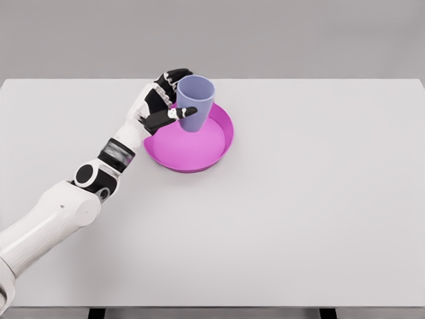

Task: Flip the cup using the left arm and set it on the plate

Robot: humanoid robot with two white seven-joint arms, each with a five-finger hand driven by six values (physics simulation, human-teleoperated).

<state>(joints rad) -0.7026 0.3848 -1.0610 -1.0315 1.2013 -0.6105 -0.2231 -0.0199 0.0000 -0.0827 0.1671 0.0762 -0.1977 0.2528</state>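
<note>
The left hand (161, 100) is holding the lavender cup (194, 102) with its fingers wrapped around the side, thumb pressing across the front. The cup is sitting mouth-up, so the flip looks done, and it is over the far part of the magenta plate (199, 159) on the white table (319, 199). Whether its base is touching the plate, I cannot tell. Any lowering still needed, then letting go and backing the arm off, seems to be all that is remaining.

The lavender cup (195, 102) is held upright, mouth up, over the far part of the magenta plate, not yet let go.
</note>
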